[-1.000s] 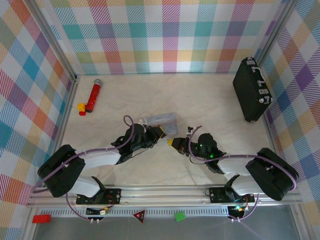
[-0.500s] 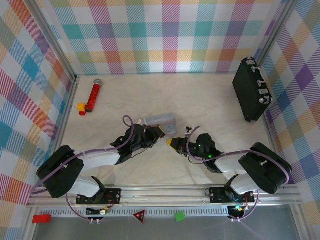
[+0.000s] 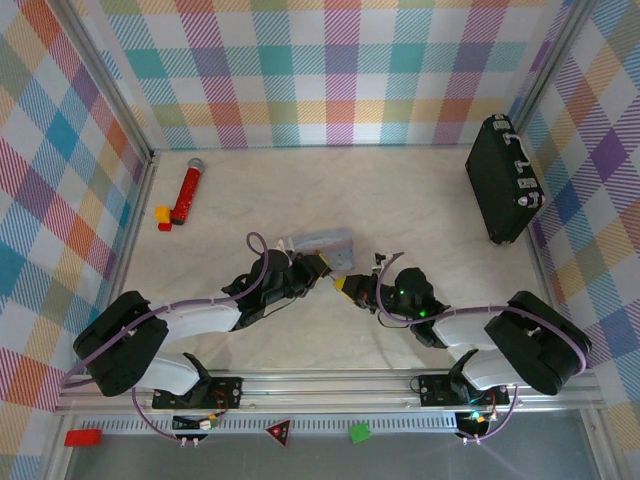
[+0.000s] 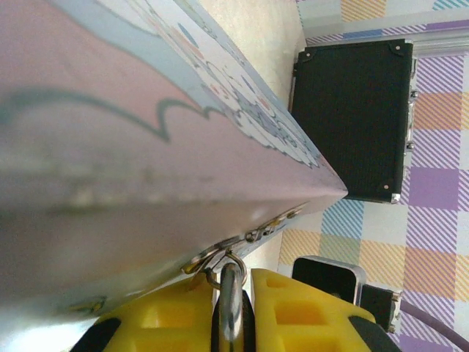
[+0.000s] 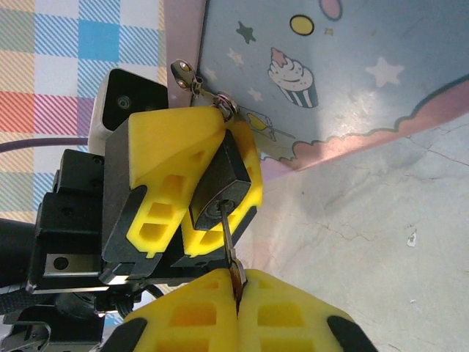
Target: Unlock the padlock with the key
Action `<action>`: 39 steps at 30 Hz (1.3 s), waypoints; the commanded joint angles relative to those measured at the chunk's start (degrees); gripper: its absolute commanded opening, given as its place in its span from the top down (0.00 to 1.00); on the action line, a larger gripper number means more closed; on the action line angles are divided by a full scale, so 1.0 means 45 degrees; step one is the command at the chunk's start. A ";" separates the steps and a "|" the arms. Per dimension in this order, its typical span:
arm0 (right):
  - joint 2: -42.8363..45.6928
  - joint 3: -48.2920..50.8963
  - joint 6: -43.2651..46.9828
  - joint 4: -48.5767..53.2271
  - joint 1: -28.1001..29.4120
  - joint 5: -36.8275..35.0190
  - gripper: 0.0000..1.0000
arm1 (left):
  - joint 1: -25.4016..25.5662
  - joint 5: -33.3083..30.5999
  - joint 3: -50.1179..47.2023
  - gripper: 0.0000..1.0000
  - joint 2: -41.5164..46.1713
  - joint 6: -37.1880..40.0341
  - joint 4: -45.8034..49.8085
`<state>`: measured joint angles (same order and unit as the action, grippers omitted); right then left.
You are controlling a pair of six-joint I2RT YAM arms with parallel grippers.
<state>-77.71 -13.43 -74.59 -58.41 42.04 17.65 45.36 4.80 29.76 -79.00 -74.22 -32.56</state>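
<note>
One key [image 5: 226, 236], one padlock [image 5: 220, 189], two grippers. The right gripper [image 5: 236, 284] is clenched on the thin metal key's head. The blade enters the keyhole of the boxy black padlock just above, pinched between the left gripper's [image 5: 216, 170] ribbed yellow fingers. Its shackle hangs from one glossy pale blue cartoon tin [image 5: 330, 66].

- Both arms reach forward with elbows bent and wrists angled inward, so the 2 grippers face each other closely.
- The left gripper [image 3: 319, 268] has its yellow fingers clamped on the padlock [image 5: 220, 194].
- The right gripper [image 3: 345, 285] has its fingers pressed together, pinching the key [image 5: 226, 239].
</note>
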 commanded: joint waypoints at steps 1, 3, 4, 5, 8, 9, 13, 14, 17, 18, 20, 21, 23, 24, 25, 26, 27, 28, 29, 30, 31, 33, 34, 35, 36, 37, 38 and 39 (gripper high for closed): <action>0.0474 -0.0038 0.0092 -0.0016 0.0032 -0.0348 1.00 | 0.0239 0.0360 -0.0010 0.95 0.0368 -0.0150 -0.0793; 0.0473 -0.0044 0.0093 -0.0016 0.0032 -0.0348 1.00 | 0.0264 0.0427 0.0054 0.95 0.0368 -0.0167 -0.0882; 0.0429 -0.0033 0.0064 -0.0059 0.0035 -0.0348 1.00 | 0.0275 0.0452 0.0109 0.95 0.0365 -0.0163 -0.0909; 0.0382 -0.0026 0.0018 -0.0122 0.0032 -0.0345 1.00 | 0.0319 0.0439 0.0161 0.95 0.0353 -0.0151 -0.0925; 0.0173 0.0031 -0.0150 -0.0559 0.0032 -0.0348 1.00 | 0.0502 0.0365 0.0242 0.95 0.0321 -0.0177 -0.1141; 0.0123 0.0035 -0.0198 -0.0699 0.0033 -0.0345 1.00 | 0.0548 0.0360 0.0224 0.95 0.0308 -0.0248 -0.1242; 0.0072 0.0045 -0.0194 -0.0868 0.0018 -0.0348 1.00 | 0.0621 0.0681 0.0482 0.95 0.0317 -0.0410 -0.0935; 0.0180 0.0011 -0.0126 -0.0708 0.0006 -0.0348 1.00 | 0.0685 0.0745 0.0583 0.95 0.0390 -0.0387 -0.0772; 0.0413 -0.0149 -0.0041 -0.0146 -0.0115 -0.0333 1.00 | 0.0821 0.0616 0.0710 0.95 0.0750 -0.0233 -0.0251; 0.0397 -0.0160 -0.0104 -0.0241 -0.0170 -0.0286 1.00 | 0.0835 0.0596 0.0712 0.95 0.0821 -0.0212 -0.0206; 0.0213 -0.0160 -0.0401 -0.0640 -0.0316 -0.0147 1.00 | 0.0856 0.0596 0.0644 0.95 0.0865 -0.0223 -0.0373; 0.0030 -0.0162 -0.0608 -0.1020 -0.0403 -0.0026 1.00 | 0.0863 0.0629 0.0600 0.95 0.0876 -0.0258 -0.0527; -0.0386 -0.0160 -0.1170 -0.1719 -0.0547 0.0197 1.00 | 0.0901 0.0653 0.0540 0.95 0.0786 -0.0304 -0.0684; -0.0643 -0.0174 -0.1469 -0.2072 -0.0601 0.0284 1.00 | 0.0932 0.0642 0.0518 0.95 0.0752 -0.0291 -0.0817; -0.0885 -0.0223 -0.1764 -0.2303 -0.0594 0.0363 1.00 | 0.0971 0.0614 0.0478 0.95 0.0696 -0.0322 -0.0984; -0.1064 -0.0247 -0.2031 -0.2479 -0.0593 0.0408 1.00 | 0.1008 0.0587 0.0443 0.95 0.0634 -0.0324 -0.1124; -0.1265 -0.0275 -0.2269 -0.2703 -0.0593 0.0450 1.00 | 0.1064 0.0594 0.0420 0.95 0.0554 -0.0330 -0.1285; -0.1365 -0.0277 -0.2453 -0.2900 -0.0579 0.0449 1.00 | 0.1086 0.0572 0.0418 0.95 0.0483 -0.0350 -0.1380; -0.1420 -0.0277 -0.2553 -0.3012 -0.0591 0.0435 1.00 | 0.1127 0.0540 0.0384 0.95 0.0410 -0.0382 -0.1480; -0.1394 -0.0277 -0.2583 -0.2979 -0.0593 0.0387 1.00 | 0.1148 0.0502 0.0353 0.95 0.0341 -0.0400 -0.1627; -0.1328 -0.0277 -0.2585 -0.2801 -0.0593 0.0329 1.00 | 0.1167 0.0463 0.0287 0.95 0.0277 -0.0458 -0.1813; -0.1123 -0.0258 -0.2585 -0.2405 -0.0593 0.0195 1.00 | 0.1198 0.0450 0.0204 0.95 0.0125 -0.0536 -0.2138; -0.1019 -0.0229 -0.2639 -0.2267 -0.0593 0.0115 1.00 | 0.1223 0.0457 0.0182 0.95 0.0043 -0.0575 -0.2232; -0.0970 -0.0202 -0.2701 -0.2254 -0.0593 0.0058 1.00 | 0.1248 0.0484 0.0212 0.95 -0.0043 -0.0563 -0.2303; -0.0954 -0.0163 -0.2771 -0.2264 -0.0593 -0.0018 1.00 | 0.1248 0.0584 0.0275 0.96 -0.0111 -0.0597 -0.2226; -0.0953 -0.0146 -0.2873 -0.2309 -0.0591 -0.0072 1.00 | 0.1262 0.0651 0.0301 0.96 -0.0167 -0.0607 -0.2167; -0.0987 -0.0140 -0.2950 -0.2349 -0.0593 -0.0099 1.00 | 0.1317 0.0634 0.0257 0.96 -0.0169 -0.0617 -0.2207; -0.1020 -0.0126 -0.2992 -0.2376 -0.0593 -0.0121 1.00 | 0.1359 0.0611 0.0225 0.96 -0.0159 -0.0639 -0.2243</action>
<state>-82.76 -13.10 -86.35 -66.35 39.70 20.86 47.53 -0.16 30.20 -79.79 -75.88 -33.91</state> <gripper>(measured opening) 0.044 0.143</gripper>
